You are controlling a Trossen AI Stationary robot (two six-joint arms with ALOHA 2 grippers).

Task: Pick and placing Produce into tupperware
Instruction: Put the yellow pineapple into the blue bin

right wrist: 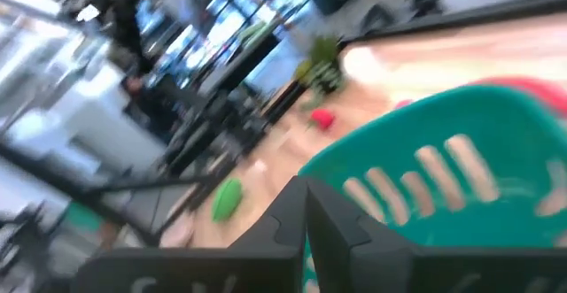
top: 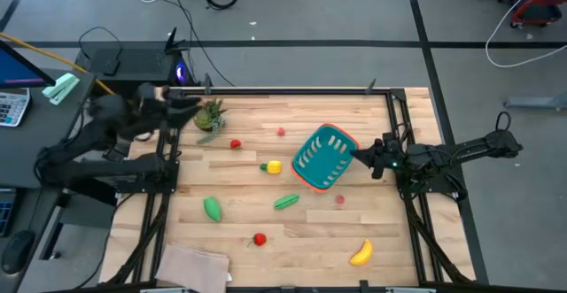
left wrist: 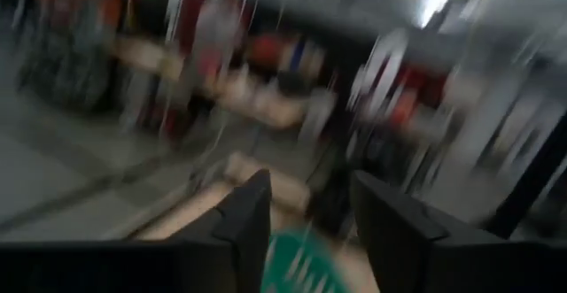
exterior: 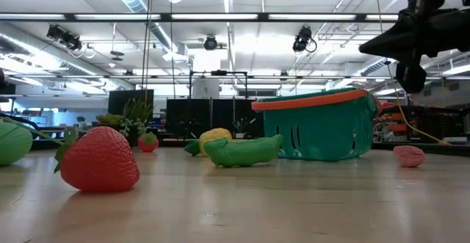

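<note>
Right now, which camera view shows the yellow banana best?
The high view shows the banana best: it lies whole and unhidden near the table's front edge, on the right arm's side, away from the teal basket. The low view and both wrist views do not show it at all.

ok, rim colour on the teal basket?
Orange-red, above teal slotted walls; the basket shows it best in the low view.
</note>
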